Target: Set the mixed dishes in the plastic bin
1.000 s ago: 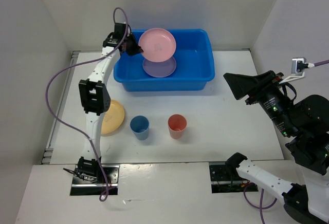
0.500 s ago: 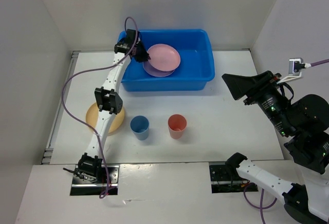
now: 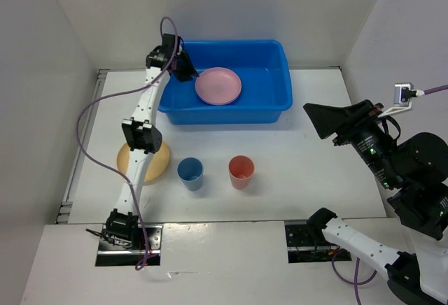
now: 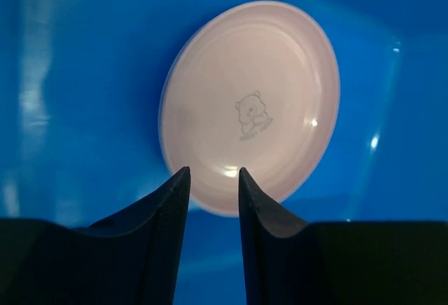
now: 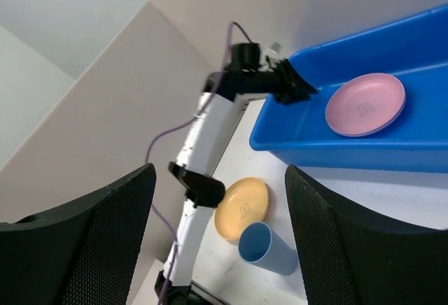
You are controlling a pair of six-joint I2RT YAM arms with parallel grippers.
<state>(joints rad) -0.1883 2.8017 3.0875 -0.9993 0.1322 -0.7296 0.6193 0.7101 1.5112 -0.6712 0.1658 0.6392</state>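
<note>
The pink plate [image 3: 218, 86] lies flat inside the blue plastic bin [image 3: 276, 102], covering the lilac plate, which I cannot see. My left gripper [image 3: 189, 73] hovers at the bin's left rim with its jaws a little apart and empty. In the left wrist view the pink plate [image 4: 252, 102] lies just beyond the fingertips [image 4: 182, 179]. The yellow-orange plate [image 3: 155, 165], blue cup [image 3: 190, 172] and coral red cup [image 3: 241, 171] sit on the table in front of the bin. My right gripper [image 3: 322, 117] is wide open and raised at the right, away from everything.
White walls close in the table on three sides. My left arm [image 3: 143, 137] stretches over the yellow-orange plate [image 5: 242, 208]. The right wrist view also shows the blue cup [image 5: 269, 249] and the bin [image 5: 336, 137].
My left gripper lowered the pink plate onto the lilac plate in the bin, let go of it and drew back toward the bin's left rim. The right arm barely moved.
</note>
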